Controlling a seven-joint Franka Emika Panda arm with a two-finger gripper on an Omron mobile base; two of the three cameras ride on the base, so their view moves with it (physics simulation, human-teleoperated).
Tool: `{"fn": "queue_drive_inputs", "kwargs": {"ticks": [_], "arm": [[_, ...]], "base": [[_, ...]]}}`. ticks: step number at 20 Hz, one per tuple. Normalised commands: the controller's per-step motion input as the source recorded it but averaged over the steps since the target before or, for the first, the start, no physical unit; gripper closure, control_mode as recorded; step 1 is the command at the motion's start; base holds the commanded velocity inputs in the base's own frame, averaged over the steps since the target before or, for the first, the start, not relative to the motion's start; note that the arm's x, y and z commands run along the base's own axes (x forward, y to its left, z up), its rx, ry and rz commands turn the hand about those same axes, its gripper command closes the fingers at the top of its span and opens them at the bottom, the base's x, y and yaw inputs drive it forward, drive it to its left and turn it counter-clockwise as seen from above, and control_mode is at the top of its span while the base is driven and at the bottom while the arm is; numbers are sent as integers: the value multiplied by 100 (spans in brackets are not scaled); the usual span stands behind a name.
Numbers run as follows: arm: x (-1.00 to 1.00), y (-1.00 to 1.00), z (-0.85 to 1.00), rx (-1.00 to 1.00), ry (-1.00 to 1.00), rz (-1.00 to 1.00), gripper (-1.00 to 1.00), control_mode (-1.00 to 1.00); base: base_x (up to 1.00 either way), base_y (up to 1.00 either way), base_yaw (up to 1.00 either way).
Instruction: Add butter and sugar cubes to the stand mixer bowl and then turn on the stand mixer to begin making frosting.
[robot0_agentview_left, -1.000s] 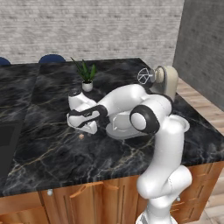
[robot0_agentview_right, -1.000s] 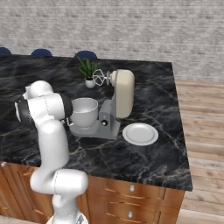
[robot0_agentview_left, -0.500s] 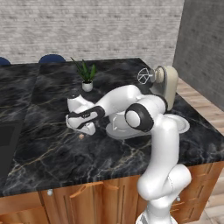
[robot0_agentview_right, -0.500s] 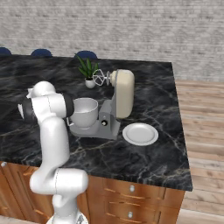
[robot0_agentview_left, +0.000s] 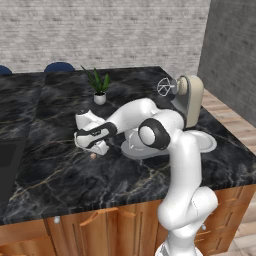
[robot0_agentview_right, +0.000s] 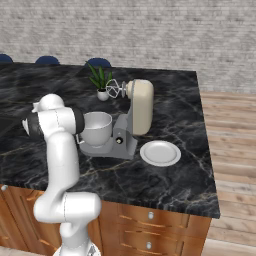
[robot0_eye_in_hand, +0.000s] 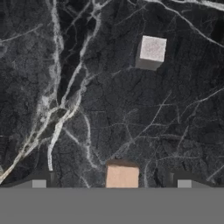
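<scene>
The butter (robot0_eye_in_hand: 122, 176), a small tan block, lies on the black marble counter directly between my open gripper's (robot0_eye_in_hand: 111, 184) two fingertips (robot0_eye_in_hand: 39, 183). The sugar cube (robot0_eye_in_hand: 151, 52), a small white block, sits on the counter farther ahead, clear of the fingers. From the left base view my gripper (robot0_agentview_left: 94, 148) hangs low over the counter, pointing down, just above the butter (robot0_agentview_left: 93, 156). The stand mixer (robot0_agentview_right: 137, 107) stands to the right with its cream head tilted up, and the white stand mixer bowl (robot0_agentview_right: 96, 127) sits on its grey base.
A flat white plate (robot0_agentview_right: 160, 152) lies right of the mixer. A small potted plant (robot0_agentview_left: 99, 87) stands behind the hand near the far side. The counter's front edge runs above wooden drawers. Dark bare marble stretches to the left of the hand.
The hand has sunk a little toward the counter over the butter, with its jaws staying wide. Nothing else has moved.
</scene>
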Motion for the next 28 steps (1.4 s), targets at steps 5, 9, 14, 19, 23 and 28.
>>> {"fn": "queue_drive_inputs", "kwargs": {"ticks": [5,9,14,19,23,28], "arm": [[1,0,-11,0,0,0,-100,-100],[0,0,-14,0,0,0,-100,-100],[0,0,-14,0,0,0,-100,-100],[0,0,-15,0,0,0,-100,-100],[0,0,-9,0,0,0,100,-100],[0,0,0,0,0,0,100,-100]], "base": [[0,0,0],[0,0,0],[0,0,0],[0,0,0],[0,0,0],[0,0,0]]}}
